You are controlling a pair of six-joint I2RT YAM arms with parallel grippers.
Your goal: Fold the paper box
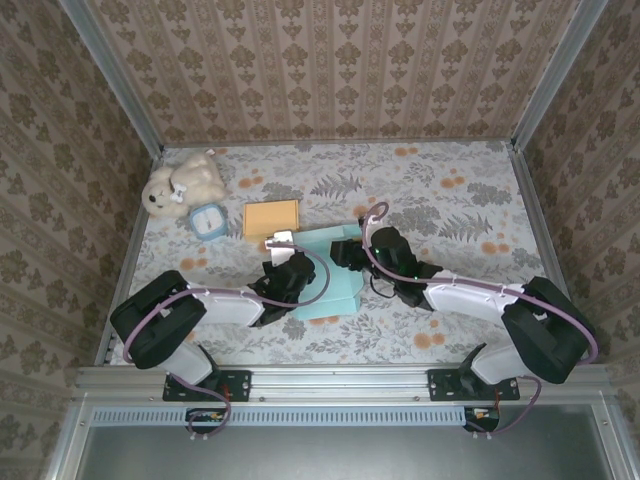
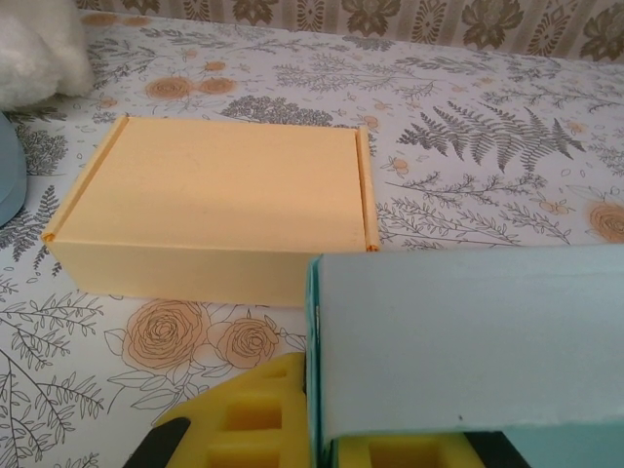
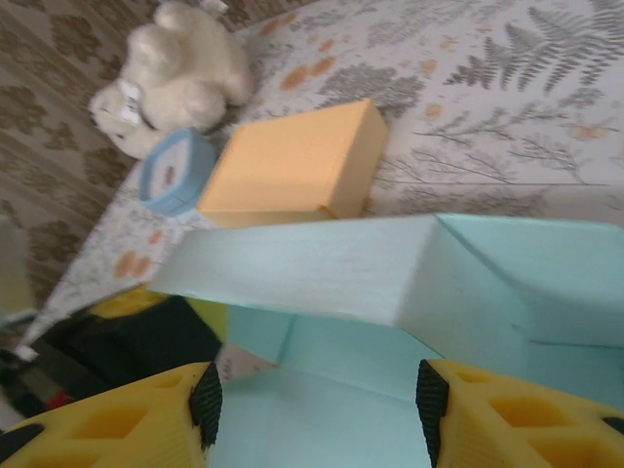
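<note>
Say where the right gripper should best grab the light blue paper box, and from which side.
Pinch the free upper edge of the raised wall of the paper box, coming down from above, one finger on each face. It is a thin sheet standing clear of the rest, so a pinch across its thickness probably holds best. The open right gripper sits just short of it.

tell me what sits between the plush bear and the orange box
A small round blue object, perhaps a clock, sits between the plush bear and the orange box; the top view shows it.
</note>
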